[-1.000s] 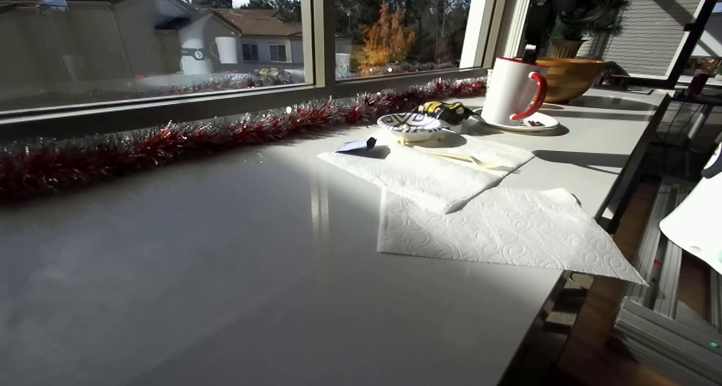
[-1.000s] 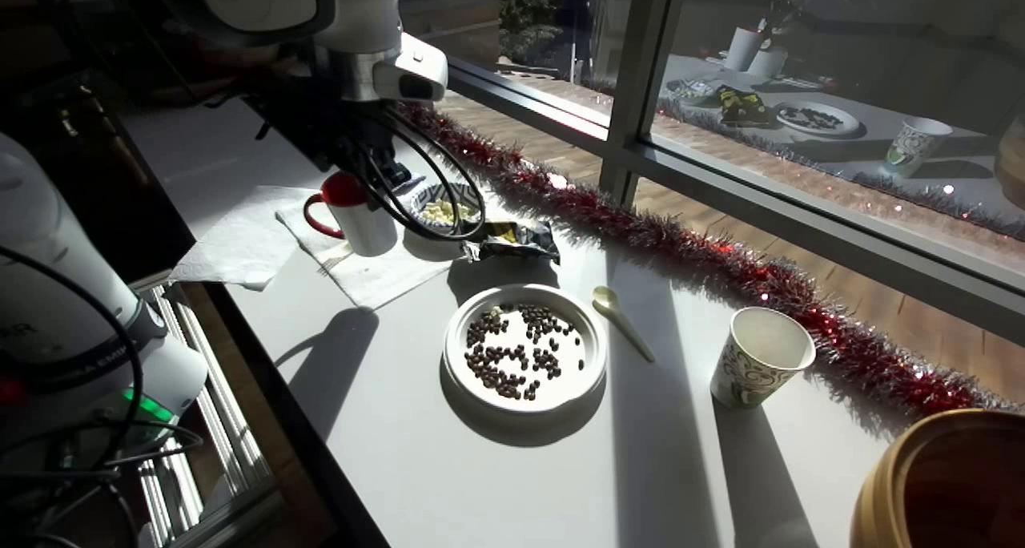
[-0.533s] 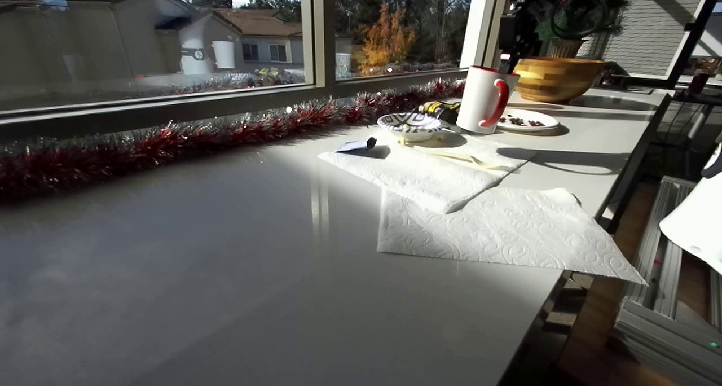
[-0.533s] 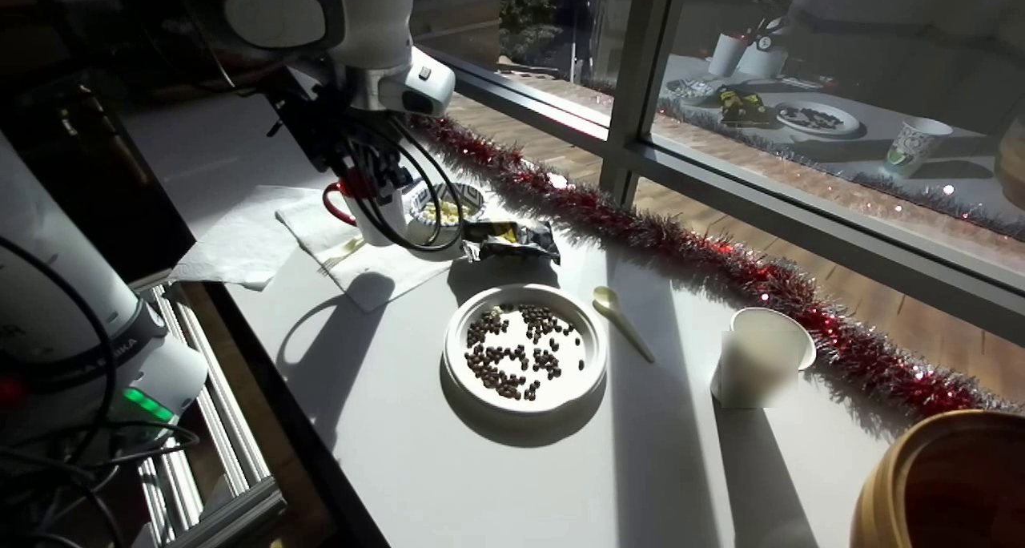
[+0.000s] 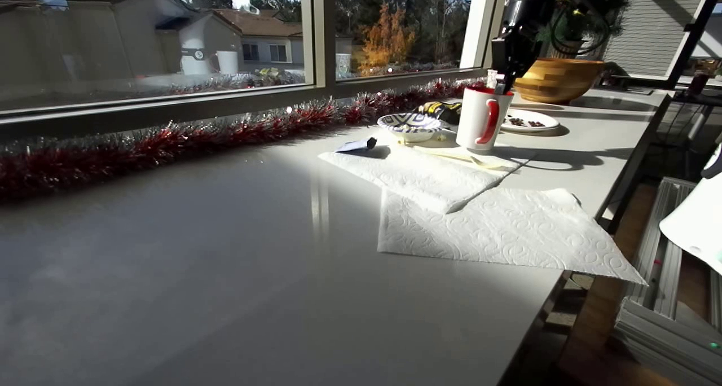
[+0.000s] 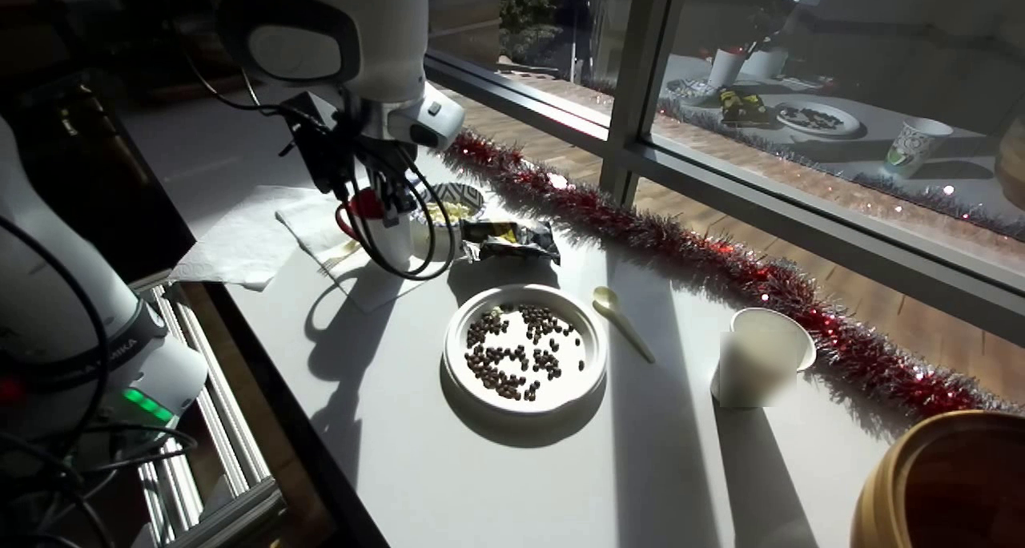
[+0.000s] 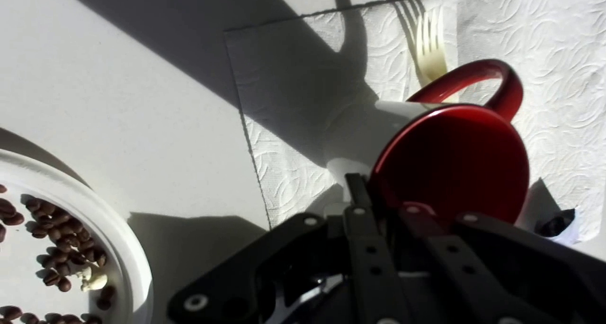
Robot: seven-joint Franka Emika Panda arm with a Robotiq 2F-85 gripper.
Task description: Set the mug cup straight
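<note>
The mug cup (image 5: 475, 121) is white outside, with a red inside, rim and handle. It leans slightly at the folded paper towel (image 5: 417, 177); I cannot tell whether its base touches down. My gripper (image 5: 499, 86) comes from above and is shut on the mug's wall at the rim. In the wrist view, the gripper (image 7: 381, 196) has one finger outside the mug and one inside its red opening (image 7: 459, 158). The mug (image 6: 394, 247) also shows in an exterior view, partly hidden by the fingers and cables. Its handle points away from the fingers.
A pale fork (image 7: 430, 49) lies on the towel beside the mug. A patterned bowl (image 5: 410, 124) and a black-yellow packet (image 6: 516, 243) are close by. A plate with coffee beans (image 6: 455, 356), a spoon (image 6: 621, 324), a paper cup (image 6: 757, 368) and the tan bowl (image 6: 877, 492) stand farther along.
The mug has moved from in front of the bean plate toward the paper towel and come down lower. It leaned more half a second ago than now. The gripper moved with it.
</note>
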